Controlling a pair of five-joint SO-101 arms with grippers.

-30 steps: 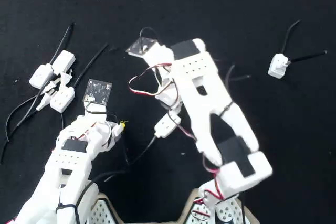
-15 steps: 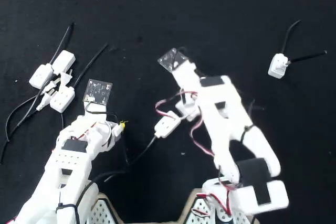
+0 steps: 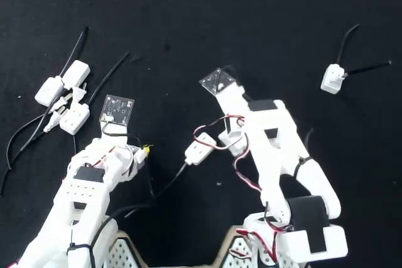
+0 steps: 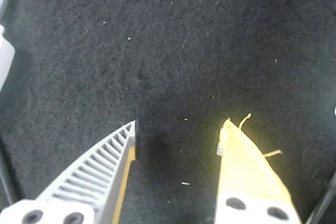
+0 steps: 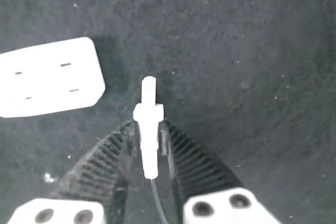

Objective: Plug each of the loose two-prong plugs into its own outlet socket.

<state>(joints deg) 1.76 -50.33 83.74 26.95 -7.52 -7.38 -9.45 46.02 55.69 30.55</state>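
Right gripper (image 5: 148, 127) clamped on a white plug (image 5: 148, 109), cable trailing back between the fingers. Plug tip just beside the outlet socket (image 5: 47, 82), off its rounded corner, not touching. Left gripper (image 4: 180, 124) spread wide, holding nothing, over bare black mat (image 4: 184, 35).

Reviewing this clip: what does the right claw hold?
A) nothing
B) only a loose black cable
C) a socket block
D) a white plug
D: in the right wrist view the right claw is shut on the plug, with the socket block lying apart from it.
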